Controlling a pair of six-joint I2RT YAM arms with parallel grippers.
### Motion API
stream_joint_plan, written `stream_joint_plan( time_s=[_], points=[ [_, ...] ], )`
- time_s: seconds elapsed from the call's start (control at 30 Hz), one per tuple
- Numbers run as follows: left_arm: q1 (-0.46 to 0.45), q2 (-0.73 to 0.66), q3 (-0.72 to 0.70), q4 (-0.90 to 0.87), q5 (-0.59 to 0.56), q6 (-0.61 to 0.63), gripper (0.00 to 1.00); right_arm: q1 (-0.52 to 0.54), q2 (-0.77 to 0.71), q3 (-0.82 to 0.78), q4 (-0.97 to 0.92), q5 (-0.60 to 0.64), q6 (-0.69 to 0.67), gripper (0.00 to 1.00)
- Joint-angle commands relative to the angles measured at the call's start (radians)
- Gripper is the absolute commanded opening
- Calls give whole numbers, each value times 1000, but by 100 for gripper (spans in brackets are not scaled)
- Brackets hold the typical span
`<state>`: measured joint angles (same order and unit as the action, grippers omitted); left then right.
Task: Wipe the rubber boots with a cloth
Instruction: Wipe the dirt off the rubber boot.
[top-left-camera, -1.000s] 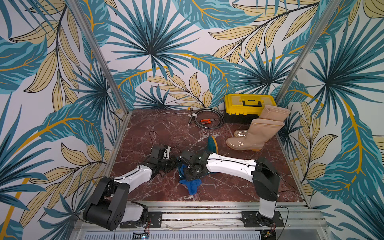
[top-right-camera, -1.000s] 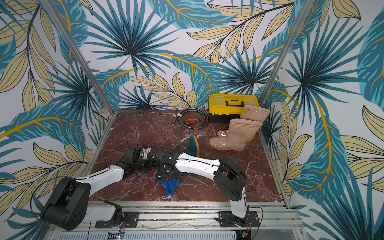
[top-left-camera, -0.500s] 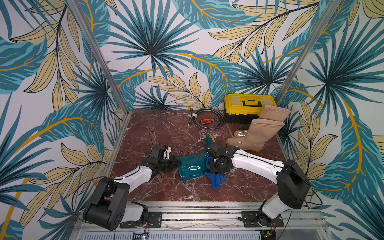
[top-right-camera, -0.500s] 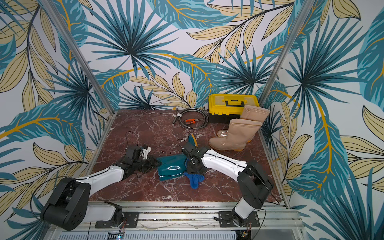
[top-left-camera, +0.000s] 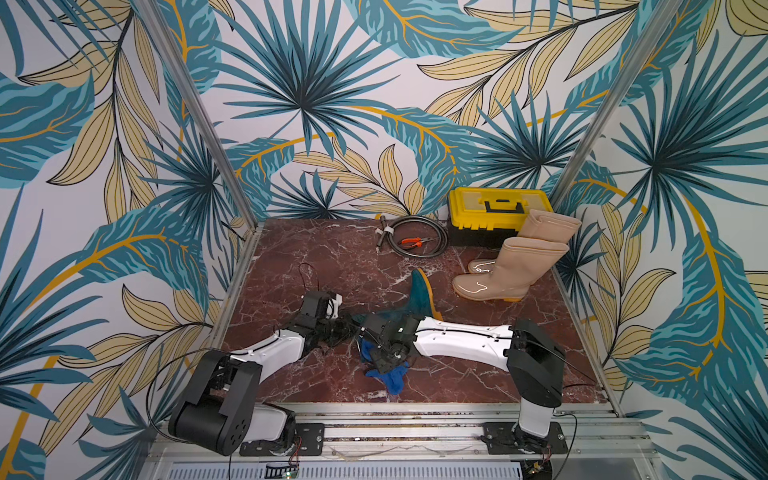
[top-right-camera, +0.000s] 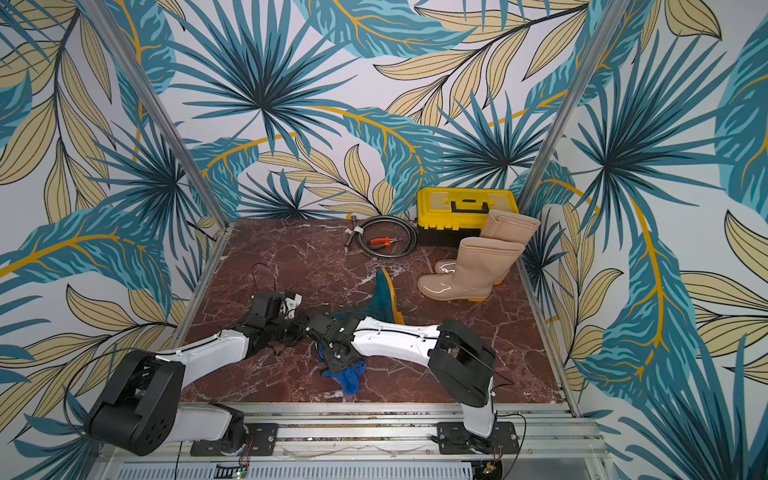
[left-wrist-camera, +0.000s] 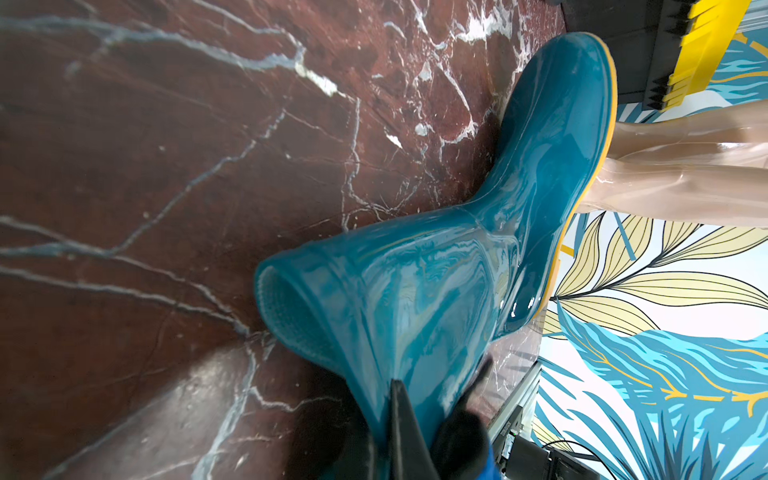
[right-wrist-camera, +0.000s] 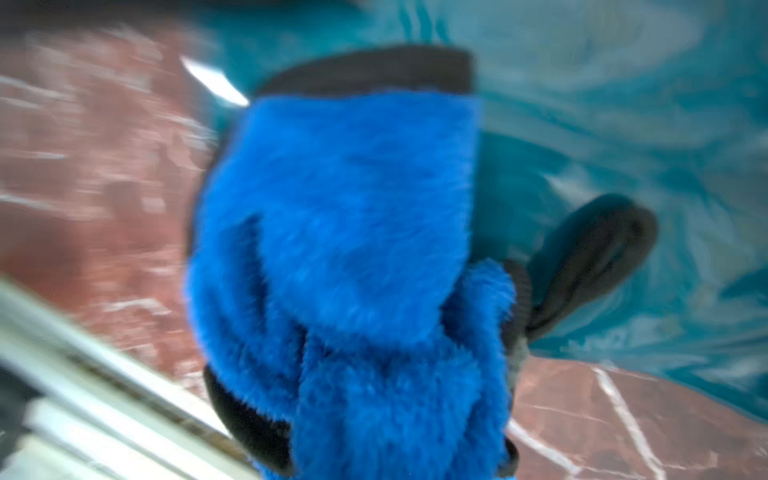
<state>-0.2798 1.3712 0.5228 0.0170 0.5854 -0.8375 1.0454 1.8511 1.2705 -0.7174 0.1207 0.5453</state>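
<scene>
Our left claw (left-wrist-camera: 440, 380) pinches the glossy teal rubber boot's (left-wrist-camera: 436, 282) cuff, our right claw (right-wrist-camera: 307, 257) the fluffy blue cloth (right-wrist-camera: 374, 187); hard rubbing could tug the cuff free.

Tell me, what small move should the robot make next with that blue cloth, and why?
Probably drag the cloth along the teal boot toward its foot. The right gripper grips the cloth near the boot's open top, the left gripper pinches that rim to steady it, and the boot lies on its side with the foot part uncovered.
</scene>
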Motion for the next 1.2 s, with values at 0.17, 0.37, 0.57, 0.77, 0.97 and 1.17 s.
stream_joint_plan(
  time_s=[0.17,0.37,0.57,0.77,0.97,1.17],
  points=[
    [43,35,60,-7,164,70,0,-315,-261,-307,-74,122,37,0],
    [73,35,85,-58,122,105,0,-234,-252,-151,-8,-24,-33,0],
    [83,49,100,-58,120,112,0,-143,-24,53,23,-129,-94,0],
    [89,26,139,-135,53,137,0,-357,-6,120,-130,-208,-80,0],
    [87,-25,196,-279,-31,213,0,-439,-57,135,-188,-115,-85,0],
    [87,-96,231,-458,-164,329,0,-411,-150,105,-79,-131,-19,0]
  ],
)
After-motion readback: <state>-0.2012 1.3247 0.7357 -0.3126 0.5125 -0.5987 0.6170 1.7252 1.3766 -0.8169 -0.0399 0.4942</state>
